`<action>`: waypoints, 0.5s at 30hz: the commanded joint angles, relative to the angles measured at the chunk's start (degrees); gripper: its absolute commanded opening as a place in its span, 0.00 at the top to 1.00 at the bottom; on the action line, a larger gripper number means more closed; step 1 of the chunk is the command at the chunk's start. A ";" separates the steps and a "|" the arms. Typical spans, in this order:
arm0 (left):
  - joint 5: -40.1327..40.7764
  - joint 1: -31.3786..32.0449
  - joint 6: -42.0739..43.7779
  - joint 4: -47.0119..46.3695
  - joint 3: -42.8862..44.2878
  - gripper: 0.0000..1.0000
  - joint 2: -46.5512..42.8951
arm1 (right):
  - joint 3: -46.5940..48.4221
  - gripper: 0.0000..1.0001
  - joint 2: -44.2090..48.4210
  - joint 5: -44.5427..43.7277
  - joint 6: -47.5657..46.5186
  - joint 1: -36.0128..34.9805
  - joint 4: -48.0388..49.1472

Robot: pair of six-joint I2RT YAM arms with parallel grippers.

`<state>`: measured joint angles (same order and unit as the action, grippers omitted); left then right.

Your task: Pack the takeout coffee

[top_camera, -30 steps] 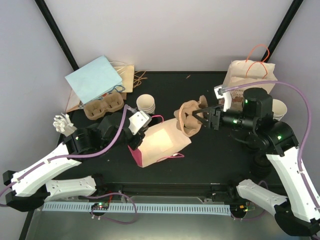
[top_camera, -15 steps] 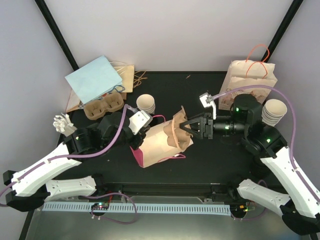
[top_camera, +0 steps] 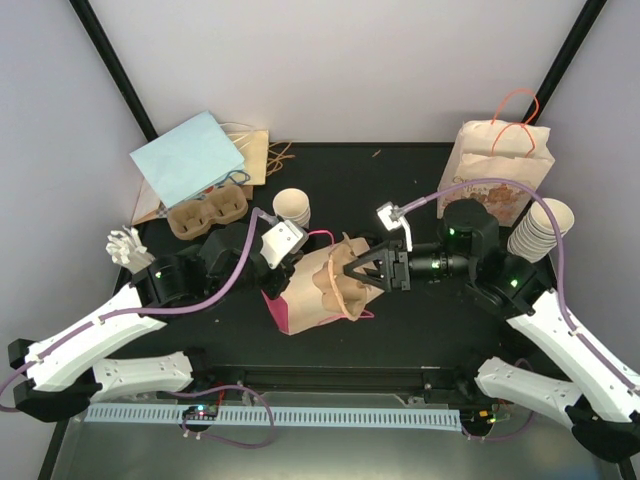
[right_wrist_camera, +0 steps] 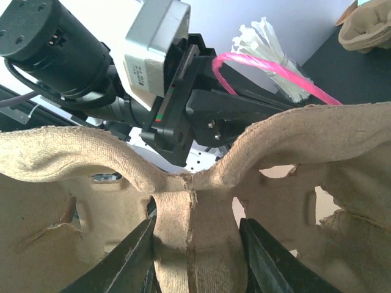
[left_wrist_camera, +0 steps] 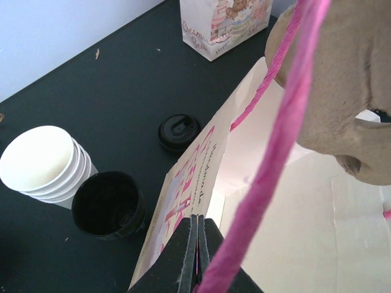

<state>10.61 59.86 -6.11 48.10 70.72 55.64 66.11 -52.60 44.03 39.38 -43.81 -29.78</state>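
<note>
The paper bag (top_camera: 312,292) stands upright on the bench (top_camera: 420,190) with its mouth open upward, one edge held by the left-hand pinch.

**Likely faults, left to right**
- Mouth collapse. If the thin paper edge slips out of the left jaws, that wall may sag inward and narrow the entry.
- Snagging. The pink handle (left_wrist_camera: 269,146) loops across the mouth, where a lobe of the cup carrier (right_wrist_camera: 293,140) could hook it and drag the bag.
- Bag shift or tear. The carrier looks nearly as wide as the mouth. A push made off-centre would likely catch the rim and either slide the bag along the bench or rip the paper.
- Twist at the right. The carrier is held by its narrow centre rib only. Soft pulp may flex or tear there, letting the carrier rotate.

**Jaws**
- Left jaws: pressed together, pinching one edge of the bag mouth, with the pink handle running just beside them.
- Right jaws: partly spread, one on each side of the carrier's centre rib and clamping it.

**Position of the work**
The carrier sits at the bag mouth, its leading lobes over the opening. How far inside it reaches cannot be told.
</note>
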 commanded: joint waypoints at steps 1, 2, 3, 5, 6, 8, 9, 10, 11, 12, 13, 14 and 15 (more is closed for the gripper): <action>-0.42 0.09 -0.92 -1.60 0.13 0.98 -0.08 | -1.62 0.63 0.47 -0.42 -0.13 -0.48 0.20; -0.42 0.09 -0.97 -1.61 0.08 0.99 -0.22 | -2.07 0.63 0.50 -0.78 -0.40 -0.48 -0.23; -0.42 0.09 -0.98 -1.68 0.04 0.98 -0.27 | -2.57 0.63 0.48 -0.94 -0.60 -0.46 -0.45; -0.41 0.09 -1.01 -1.77 -0.17 0.98 -0.43 | -3.62 0.63 0.33 -1.23 -0.66 -0.48 -0.50; -0.42 0.09 -1.01 -1.84 -0.22 0.98 -0.56 | -3.96 0.64 0.19 -1.68 -0.74 -0.48 -0.60; -0.42 0.08 -1.01 -1.81 -0.31 0.98 -0.69 | -4.28 0.64 -0.15 -2.57 -1.12 -0.47 -1.12; -0.42 0.08 -1.04 -1.74 -0.43 0.98 -0.70 | -4.30 0.64 -0.35 -3.20 -1.34 -0.46 -1.54; -0.42 0.09 -1.09 -1.77 -0.43 0.98 -0.75 | -4.25 0.64 -0.59 -3.79 -1.58 -0.47 -1.92; -0.49 0.09 -1.10 -1.78 -0.49 0.98 -0.81 | -4.19 0.64 -0.87 -4.20 -1.78 -0.41 -2.20; -0.50 0.09 -1.05 -1.84 -0.49 0.98 -0.85 | -4.21 0.64 -1.18 -4.35 -1.90 -0.46 -2.34; -0.50 0.09 -1.09 -1.86 -0.49 0.98 -0.88 | -4.23 0.64 -1.60 -4.43 -2.00 -0.44 -2.44; -0.50 0.09 -1.10 -1.91 -0.49 0.98 -0.88 | -4.19 0.64 -1.96 -4.44 -2.14 -0.48 -2.54; -0.50 0.09 -1.10 -1.95 -0.49 0.98 -0.95 | -4.15 0.65 -2.35 -4.52 -2.38 -0.48 -2.74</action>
<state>10.44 59.86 -6.55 47.94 69.89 55.53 61.78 -54.04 40.91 38.41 -43.92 -31.79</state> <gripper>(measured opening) 0.019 0.357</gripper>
